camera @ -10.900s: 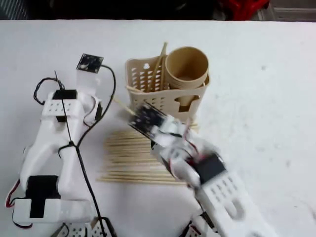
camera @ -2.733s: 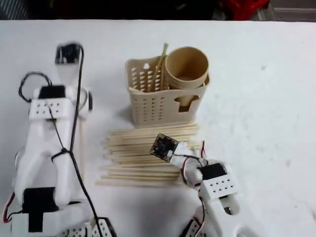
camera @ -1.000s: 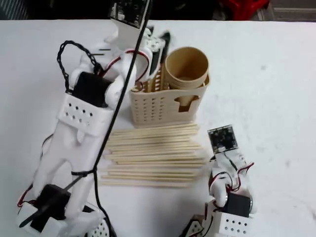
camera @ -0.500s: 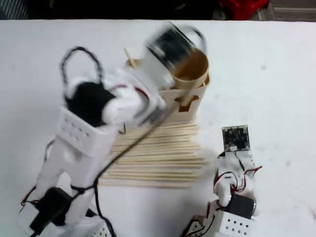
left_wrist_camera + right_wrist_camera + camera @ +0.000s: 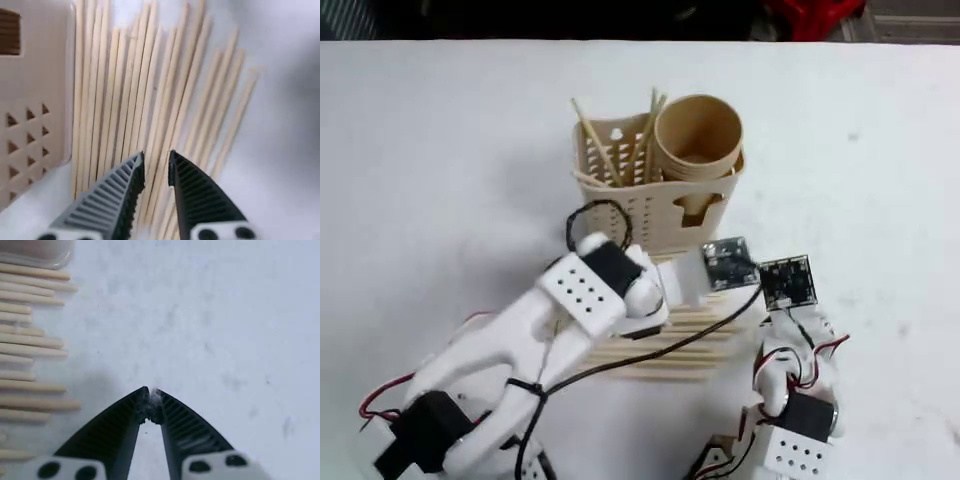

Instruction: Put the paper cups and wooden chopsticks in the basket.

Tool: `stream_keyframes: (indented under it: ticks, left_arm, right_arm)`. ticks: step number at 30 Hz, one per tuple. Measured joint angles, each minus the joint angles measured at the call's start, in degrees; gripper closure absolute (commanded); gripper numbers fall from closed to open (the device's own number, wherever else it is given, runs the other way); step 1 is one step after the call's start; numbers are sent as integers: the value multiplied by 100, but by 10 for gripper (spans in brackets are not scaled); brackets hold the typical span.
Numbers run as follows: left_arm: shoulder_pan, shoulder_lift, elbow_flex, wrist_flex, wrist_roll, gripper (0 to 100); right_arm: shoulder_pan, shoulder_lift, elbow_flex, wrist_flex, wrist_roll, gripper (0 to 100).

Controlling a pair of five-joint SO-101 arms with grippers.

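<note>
- One white left arm lies across the white table (image 5: 440, 150) from 7 o'clock toward the centre. Its black left gripper (image 5: 154, 165) hangs over the loose sticks with its toothed jaws a narrow slit apart and nothing pinched between them.
- One loose pile of pale wooden chopsticks (image 5: 150, 90) lies flat on the table, well over a dozen of them. They are thin, straight and roughly parallel, with uneven ends. In the high view the pile (image 5: 715, 355) lies partly under the left arm, at 6 o'clock from the basket.
- One beige plastic basket (image 5: 640, 215) with perforated walls stands upright. Its lower edge is just beside the nearest stick of the pile.
- About four more chopsticks (image 5: 650, 125) stand tilted in the basket's 9 o'clock compartment, with their tips fanning out above the rim.
- A nested stack of tan paper cups (image 5: 698, 150) sits mouth-up in the basket's 3 o'clock compartment. I cannot tell how many cups are stacked.
- One right gripper (image 5: 150, 399) points down at bare table, at 3 o'clock from the stick ends (image 5: 30, 345). Its jaw tips are pressed together and hold nothing.
</note>
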Motion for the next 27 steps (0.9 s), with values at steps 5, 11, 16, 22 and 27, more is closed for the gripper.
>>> stream_keyframes:
  ticks: [5, 11, 16, 22, 27]
  left_arm:
    - [-141, 167, 791, -1037, -202, 907]
    - [-176, 1609, 369, -1284, -325, 910]
    - [-185, 2312, -105, -1169, -378, 910]
    - [-185, 2435, -193, -1152, -387, 942]
    - [-167, 2444, -193, -1152, -404, 965]
  right_arm:
    - [0, 0, 0, 0, 0, 981]
    - [0, 0, 0, 0, 0, 981]
    - [0, 0, 0, 0, 0, 981]
    - [0, 0, 0, 0, 0, 981]
    - [0, 0, 0, 0, 0, 981]
